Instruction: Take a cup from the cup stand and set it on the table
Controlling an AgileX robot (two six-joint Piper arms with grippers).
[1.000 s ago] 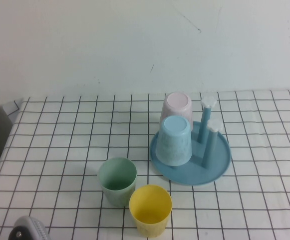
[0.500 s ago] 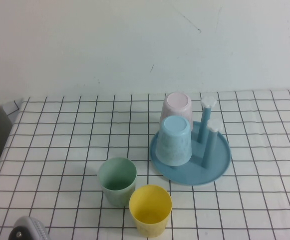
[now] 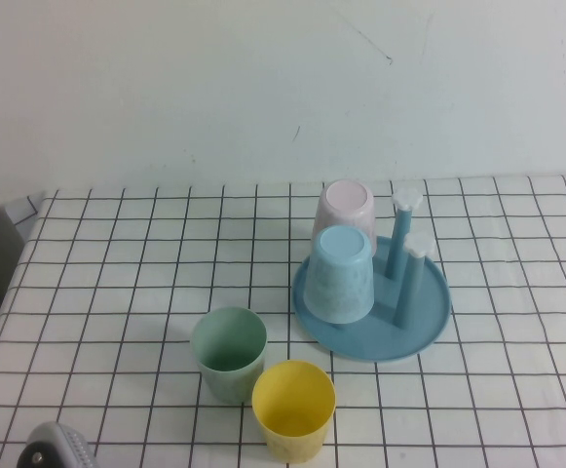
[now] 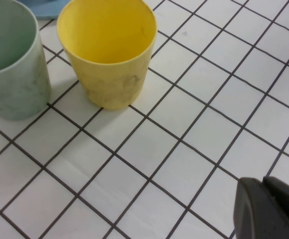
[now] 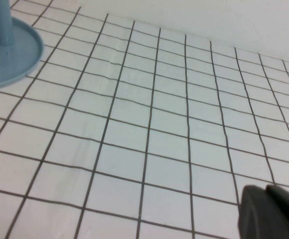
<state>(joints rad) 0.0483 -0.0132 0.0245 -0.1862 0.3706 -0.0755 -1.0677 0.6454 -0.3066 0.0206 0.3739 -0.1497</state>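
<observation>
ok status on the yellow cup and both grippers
Left gripper low, near side, clear of yellow cup. Right gripper over bare table. Cup upright on table, off cup stand. Nothing obstructing.

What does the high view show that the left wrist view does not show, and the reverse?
Only the high view shows the light blue cup and pink cup upside down on the cup stand, plus two bare pegs.

Only the left wrist view shows the left gripper's fingertips, low over the table, apart from the cups. The right gripper appears in neither.

Both show the yellow cup and green cup upright on the table.
</observation>
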